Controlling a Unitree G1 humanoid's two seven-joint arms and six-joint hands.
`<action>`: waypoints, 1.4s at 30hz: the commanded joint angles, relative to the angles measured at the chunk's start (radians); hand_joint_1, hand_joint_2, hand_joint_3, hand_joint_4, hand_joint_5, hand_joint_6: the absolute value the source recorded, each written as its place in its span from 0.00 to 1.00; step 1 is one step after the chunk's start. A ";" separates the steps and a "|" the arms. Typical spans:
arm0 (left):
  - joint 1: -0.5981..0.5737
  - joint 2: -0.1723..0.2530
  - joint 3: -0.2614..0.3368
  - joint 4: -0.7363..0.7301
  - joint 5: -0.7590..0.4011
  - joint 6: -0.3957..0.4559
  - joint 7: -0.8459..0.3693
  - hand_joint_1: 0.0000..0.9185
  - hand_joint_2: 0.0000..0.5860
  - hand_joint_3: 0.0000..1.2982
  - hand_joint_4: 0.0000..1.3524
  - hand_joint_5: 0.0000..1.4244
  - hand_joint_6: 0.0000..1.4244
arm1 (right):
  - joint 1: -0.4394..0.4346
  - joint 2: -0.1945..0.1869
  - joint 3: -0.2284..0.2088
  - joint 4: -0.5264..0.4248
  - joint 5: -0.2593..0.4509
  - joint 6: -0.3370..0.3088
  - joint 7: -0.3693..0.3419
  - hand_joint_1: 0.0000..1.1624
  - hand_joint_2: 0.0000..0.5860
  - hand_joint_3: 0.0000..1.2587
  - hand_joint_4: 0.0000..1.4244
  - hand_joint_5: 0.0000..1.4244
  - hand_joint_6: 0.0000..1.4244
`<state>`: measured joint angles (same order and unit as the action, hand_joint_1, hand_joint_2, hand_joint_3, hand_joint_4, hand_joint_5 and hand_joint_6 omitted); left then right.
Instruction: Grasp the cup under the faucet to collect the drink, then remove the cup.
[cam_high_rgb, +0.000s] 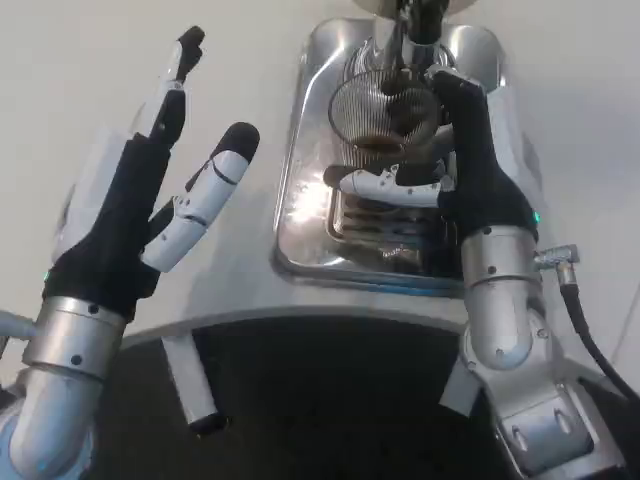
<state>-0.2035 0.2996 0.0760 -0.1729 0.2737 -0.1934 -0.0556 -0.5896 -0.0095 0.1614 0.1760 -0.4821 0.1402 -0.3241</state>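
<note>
Right hand (470, 170) wrapped around the clear cup (385, 112), held under the faucet (405, 30) over the metal tray (305, 200). Left hand (150, 210) raised, fingers spread, holding nothing.

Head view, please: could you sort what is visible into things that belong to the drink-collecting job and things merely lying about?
Belonging to the job:
- cup, clear, held under the faucet
- faucet
- right robot hand, gripping the cup
- metal drip tray beneath the cup

Merely about:
- left robot hand, raised, holding nothing
- white table
</note>
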 joint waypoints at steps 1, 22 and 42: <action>0.009 0.008 0.001 -0.001 -0.005 0.006 -0.002 0.00 0.42 0.00 0.00 0.00 0.00 | -0.004 0.009 -0.004 -0.012 0.002 -0.009 -0.016 1.00 0.73 0.59 0.51 0.53 0.70; 0.065 0.091 0.034 -0.037 0.031 0.068 -0.033 0.00 0.41 0.00 0.00 0.00 0.00 | 0.084 -0.035 0.010 -0.183 0.000 0.035 0.117 1.00 0.70 0.59 0.51 0.54 0.71; 0.187 0.333 0.004 -0.017 0.316 0.024 -0.036 0.00 0.34 0.00 0.00 0.00 0.00 | 0.188 -0.105 0.018 -0.401 0.028 0.061 0.315 1.00 0.76 0.58 0.51 0.53 0.69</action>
<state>-0.0433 0.5998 0.0959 -0.1887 0.5508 -0.1438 -0.0962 -0.4327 -0.1112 0.1734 -0.1470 -0.4719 0.2080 -0.0353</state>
